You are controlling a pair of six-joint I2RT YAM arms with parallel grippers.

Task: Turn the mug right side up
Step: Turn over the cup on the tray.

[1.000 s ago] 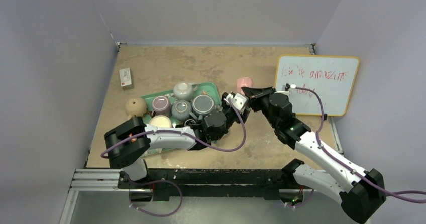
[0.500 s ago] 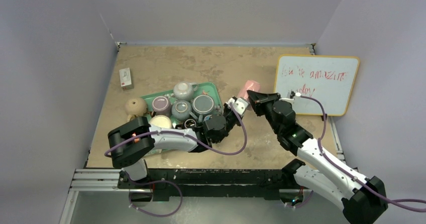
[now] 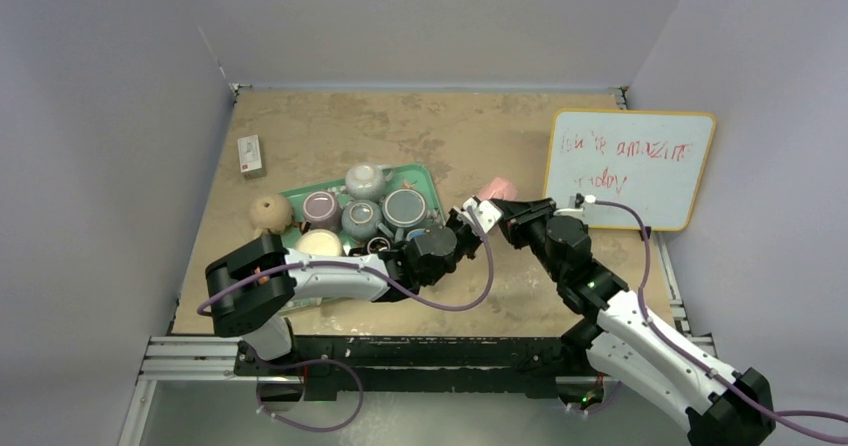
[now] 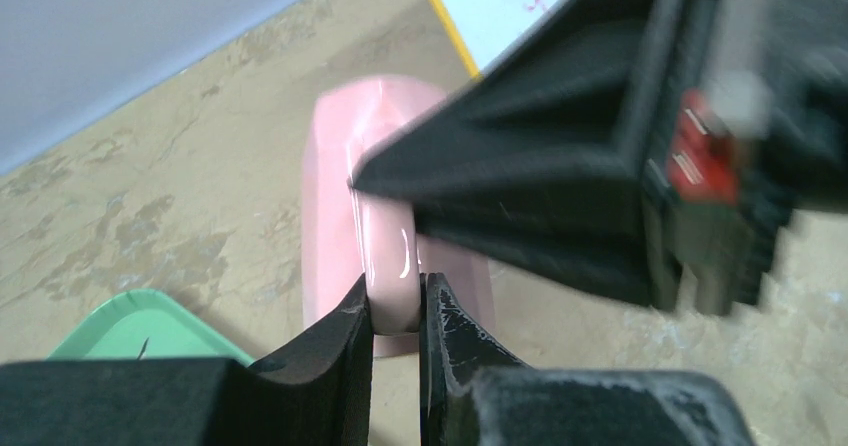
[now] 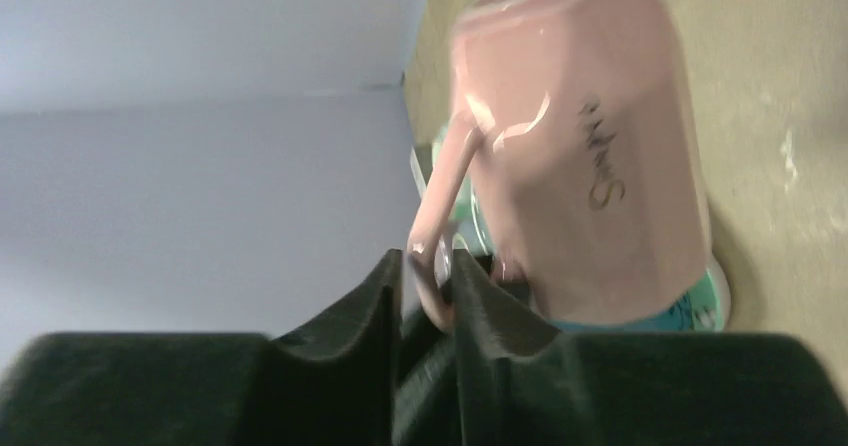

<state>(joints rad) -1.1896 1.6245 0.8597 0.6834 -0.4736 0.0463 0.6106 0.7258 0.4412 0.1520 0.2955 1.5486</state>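
Note:
The pink mug (image 3: pixel 497 188) sits just right of the green tray, between my two grippers. In the left wrist view its body (image 4: pixel 330 196) points away and its handle (image 4: pixel 390 256) runs straight into my left gripper (image 4: pixel 395 311), which is shut on it. The right wrist view shows the mug (image 5: pixel 590 146) tilted on its side, dark handwriting on its wall. My right gripper (image 5: pixel 428 266) also pinches the thin handle from the other side. From above, the left gripper (image 3: pixel 478 209) and right gripper (image 3: pixel 505 209) meet nose to nose at the handle. The mug hangs clear of the table.
The green tray (image 3: pixel 425 174) holds several grey and cream cups and bowls, left of the mug. A tan ball (image 3: pixel 270 211) lies at the tray's left end. A small box (image 3: pixel 250 153) lies at the far left. A yellow-framed whiteboard (image 3: pixel 630 166) leans at the right.
The left gripper reached forward and closed on the mug's handle. The right arm drew the mug slightly nearer and lower; its fingers stay on the handle.

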